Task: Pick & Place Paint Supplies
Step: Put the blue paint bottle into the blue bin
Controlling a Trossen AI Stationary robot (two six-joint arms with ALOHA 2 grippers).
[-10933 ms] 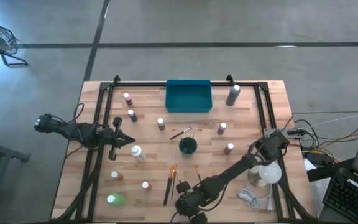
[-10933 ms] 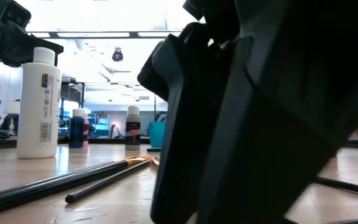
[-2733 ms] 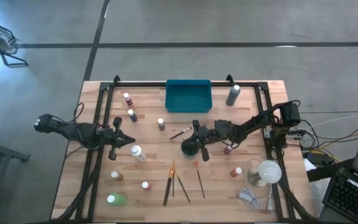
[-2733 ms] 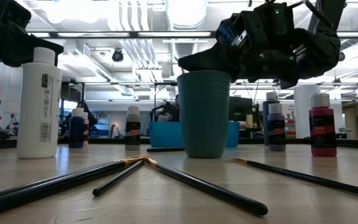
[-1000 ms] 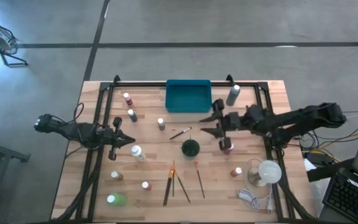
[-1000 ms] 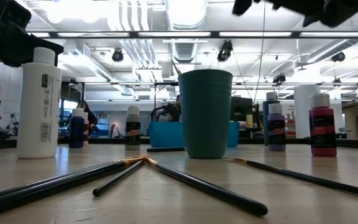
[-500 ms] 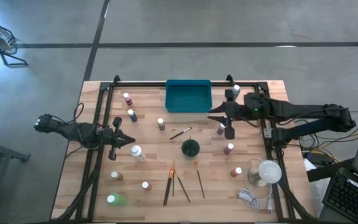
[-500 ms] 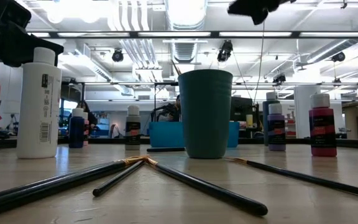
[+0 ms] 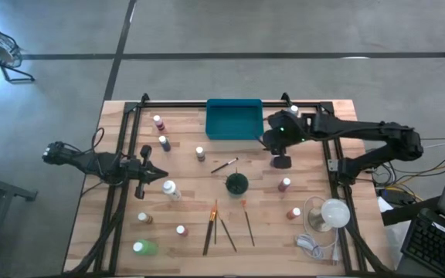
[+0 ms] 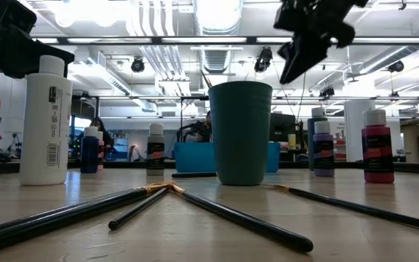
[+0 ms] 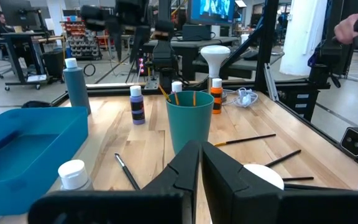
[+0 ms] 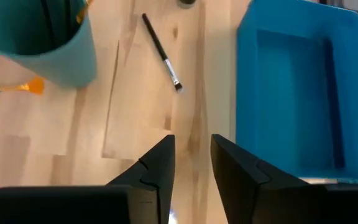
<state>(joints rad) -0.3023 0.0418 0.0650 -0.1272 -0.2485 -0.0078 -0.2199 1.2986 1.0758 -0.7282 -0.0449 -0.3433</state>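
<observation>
**Right arm above the purple bottle, near the tray**

The right gripper (image 9: 282, 148) hangs over the table just beside the teal tray (image 9: 234, 120). Its fingers (image 12: 157, 163) stand a little apart with bare wood between them; they hold nothing. In the high view the arm covers a spot where a small purple bottle (image 11: 137, 104) seems to stand, though from above I cannot see it clearly.

If this bottle is the target, I think the gripper should come straight down, keep the white cap in the middle of the gap, and close only when the fingers are below the cap. A tilted approach could knock it over.

The left gripper (image 9: 151, 176) waits at the left side, fingers together, empty. Four paintbrushes (image 9: 221, 228) lie near the front edge, and one small brush (image 9: 224, 165) lies beside the green cup (image 9: 234, 184).
</observation>
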